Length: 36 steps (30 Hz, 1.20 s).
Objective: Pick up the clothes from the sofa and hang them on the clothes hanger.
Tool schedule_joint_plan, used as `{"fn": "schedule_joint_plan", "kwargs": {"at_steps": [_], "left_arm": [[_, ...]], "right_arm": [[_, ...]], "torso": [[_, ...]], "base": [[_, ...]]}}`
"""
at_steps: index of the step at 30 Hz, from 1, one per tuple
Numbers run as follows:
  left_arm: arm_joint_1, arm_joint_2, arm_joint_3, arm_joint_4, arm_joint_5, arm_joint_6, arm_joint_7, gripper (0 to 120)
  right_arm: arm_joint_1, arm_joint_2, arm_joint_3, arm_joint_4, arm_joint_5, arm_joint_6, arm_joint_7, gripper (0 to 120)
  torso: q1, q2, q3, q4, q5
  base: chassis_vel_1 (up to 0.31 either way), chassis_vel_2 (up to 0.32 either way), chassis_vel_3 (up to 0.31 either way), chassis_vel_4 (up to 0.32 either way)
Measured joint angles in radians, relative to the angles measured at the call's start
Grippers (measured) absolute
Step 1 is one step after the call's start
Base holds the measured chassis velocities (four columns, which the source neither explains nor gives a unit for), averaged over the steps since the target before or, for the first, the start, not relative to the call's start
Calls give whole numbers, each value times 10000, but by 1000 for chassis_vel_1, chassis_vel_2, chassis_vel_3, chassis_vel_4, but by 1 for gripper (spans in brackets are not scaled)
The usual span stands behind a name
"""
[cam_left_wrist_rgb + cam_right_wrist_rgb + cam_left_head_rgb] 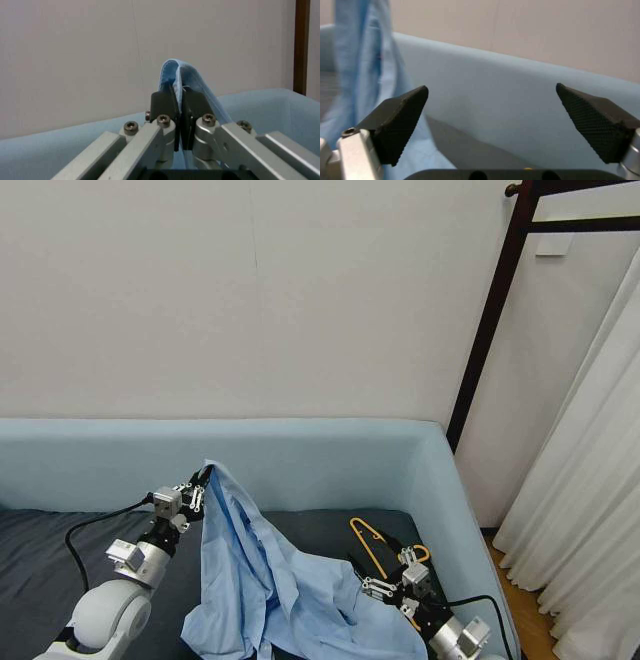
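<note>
A light blue shirt [265, 580] is lifted by one edge off the dark sofa seat [40, 550], its lower part still heaped on the cushion. My left gripper [203, 480] is shut on the shirt's top fold; the left wrist view has the fabric [182, 80] pinched between the fingers [165, 105]. My right gripper [385, 575] is open low over the seat, beside the shirt's hem and an orange clothes hanger [375, 545] lying on the cushion. In the right wrist view its pads [400, 123] stand wide apart, with the shirt [365, 63] hanging off to one side.
The sofa has a pale blue back [300, 455] and right arm [460, 520]. A dark wooden clothes stand [490, 320] rises beyond the sofa's right end, with white curtains [590, 500] further right. A black cable [95, 525] trails from my left arm.
</note>
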Motion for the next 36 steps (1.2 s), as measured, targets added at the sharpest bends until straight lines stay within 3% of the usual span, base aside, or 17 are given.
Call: {"fn": "schedule_joint_plan", "kwargs": {"at_steps": [5, 11, 15, 18, 22, 27, 30, 33, 36], "left_arm": [[-39, 35, 35, -76, -148, 109, -15, 0], [189, 34, -130, -363, -192, 179, -92, 0], [500, -1, -282, -586, -182, 180, -105, 0], [582, -15, -302, -655, -186, 180, -137, 0], [635, -18, -319, -719, -187, 180, -158, 0], [615, -49, -312, -706, -192, 180, -191, 0], [585, -101, -290, -691, -194, 180, -197, 0], [569, -179, -280, -668, -194, 159, -228, 0], [576, -316, -257, -603, -192, 111, -275, 0]], "right_arm": [[1023, 124, -303, -919, -127, -906, 1197, 100], [2297, 168, -542, -2093, 1712, -2132, 1208, 100], [3035, 397, -631, -2887, 3810, -3607, 1075, 100], [3374, 578, -650, -3344, 4193, -4102, 1162, 100], [3892, 862, -712, -4118, 3733, -4836, 1601, 100], [4352, 1066, -796, -5048, 2294, -6681, 2577, 100], [4346, 1062, -789, -5425, 1587, -7076, 2589, 100], [4332, 1049, -721, -5893, 1168, -6918, 2301, 100], [4467, 1161, -547, -6878, 949, -6137, 1803, 100]], "torso": [[0, 0, 0, 1, -1], [1, 0, 0, 1, -1], [1, 0, 0, 2, -1], [1, 0, 0, 2, -1], [2, 0, 0, 2, 0], [2, -1, 0, 3, 0], [1, 0, 0, 0, -2], [1, 0, 0, -2, 0], [2, 0, 0, -1, 0]], "base": [[0, 0, 0, 0], [0, 0, 0, 0], [0, 0, 0, 0], [0, 0, 0, 0], [0, 0, 0, 0], [0, 0, 0, 0], [0, 0, 0, 0], [0, 0, 0, 0], [0, 0, 0, 0]]}}
